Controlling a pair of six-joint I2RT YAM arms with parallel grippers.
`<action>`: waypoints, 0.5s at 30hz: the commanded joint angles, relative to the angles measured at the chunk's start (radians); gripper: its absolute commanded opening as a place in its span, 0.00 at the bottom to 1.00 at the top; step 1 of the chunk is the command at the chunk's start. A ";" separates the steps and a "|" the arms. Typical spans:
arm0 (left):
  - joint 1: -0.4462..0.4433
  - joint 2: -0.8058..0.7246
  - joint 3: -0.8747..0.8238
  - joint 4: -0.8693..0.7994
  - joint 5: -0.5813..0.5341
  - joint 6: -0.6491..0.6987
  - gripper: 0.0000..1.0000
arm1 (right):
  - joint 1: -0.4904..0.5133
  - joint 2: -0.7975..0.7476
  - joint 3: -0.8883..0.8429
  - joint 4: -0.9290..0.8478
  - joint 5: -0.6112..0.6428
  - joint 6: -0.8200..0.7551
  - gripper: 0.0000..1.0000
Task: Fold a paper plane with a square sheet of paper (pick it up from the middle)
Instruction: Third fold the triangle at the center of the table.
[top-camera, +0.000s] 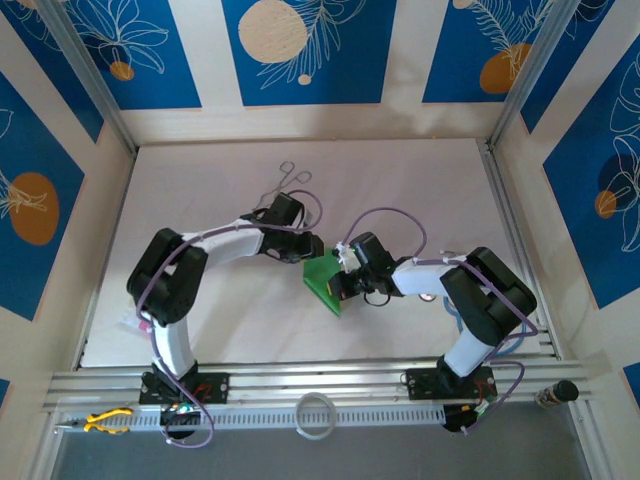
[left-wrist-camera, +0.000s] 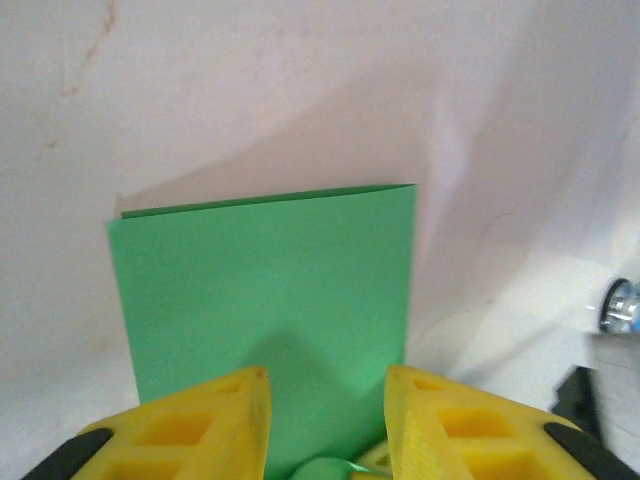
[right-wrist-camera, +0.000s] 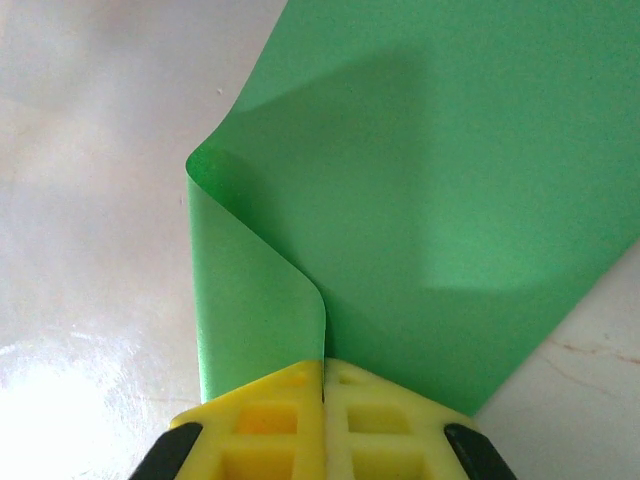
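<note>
The square sheet of paper is bright green and lies folded over on the white table between my two grippers. In the left wrist view the paper lies flat with two layers showing along its far edge. My left gripper hovers over its near part, open, with the yellow fingers apart and nothing pinched between them. My right gripper is shut on the paper, pinching its near edge. A flap curls up to the left of the pinch. In the top view the left gripper and right gripper meet at the sheet.
Thin metal forceps lie behind the arms on the white table. A roll of tape and yellow pliers sit on the front rail. Blue patterned walls enclose the table.
</note>
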 joint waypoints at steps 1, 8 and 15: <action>0.008 -0.075 -0.040 -0.014 -0.038 -0.002 0.35 | 0.005 0.018 0.002 -0.039 0.021 -0.018 0.00; 0.007 -0.197 -0.207 0.138 0.038 -0.111 0.10 | 0.004 0.017 -0.003 -0.026 0.019 -0.011 0.00; -0.014 -0.229 -0.418 0.523 0.143 -0.343 0.00 | 0.002 0.020 -0.001 -0.024 0.019 -0.009 0.00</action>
